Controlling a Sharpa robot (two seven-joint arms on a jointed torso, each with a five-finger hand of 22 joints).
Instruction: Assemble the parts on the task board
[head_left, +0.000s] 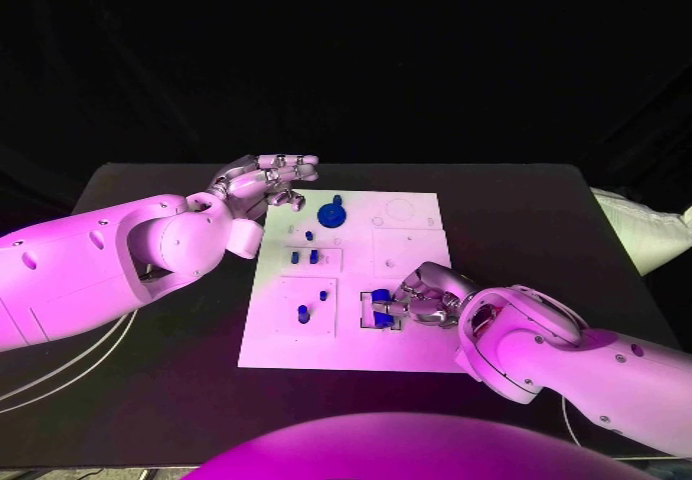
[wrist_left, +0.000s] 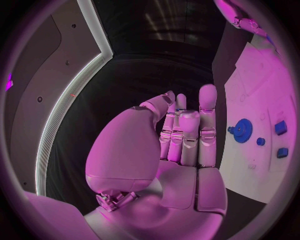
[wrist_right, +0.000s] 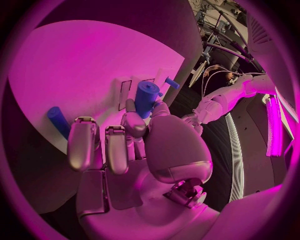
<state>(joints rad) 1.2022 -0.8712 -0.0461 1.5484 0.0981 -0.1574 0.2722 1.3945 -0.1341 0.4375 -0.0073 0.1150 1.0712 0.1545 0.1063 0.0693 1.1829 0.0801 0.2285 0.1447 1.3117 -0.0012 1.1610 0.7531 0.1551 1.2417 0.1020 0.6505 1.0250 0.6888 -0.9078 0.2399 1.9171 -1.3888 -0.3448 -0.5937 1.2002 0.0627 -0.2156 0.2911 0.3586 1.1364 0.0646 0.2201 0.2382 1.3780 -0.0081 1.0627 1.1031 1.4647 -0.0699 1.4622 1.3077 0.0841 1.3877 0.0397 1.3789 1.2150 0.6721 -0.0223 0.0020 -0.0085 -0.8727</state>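
Nearest, in the lower middle of the head view, the right hand (head_left: 426, 298) sits on the task board (head_left: 274, 345), its fingers closed around a blue cylinder (head_left: 381, 296) at the outlined slot; the right wrist view shows that cylinder (wrist_right: 147, 96) pinched and lying on its side, so a skewed push could jam it or let it slip loose. Left of it a small blue peg (head_left: 303, 313) stands in its slot; a careless sweep might knock it. Farther up, the blue gear (head_left: 332, 213) lies on the board's top edge; beside it at upper left the left hand (head_left: 268, 178) hangs empty, fingers partly curled, close enough to nudge the gear.
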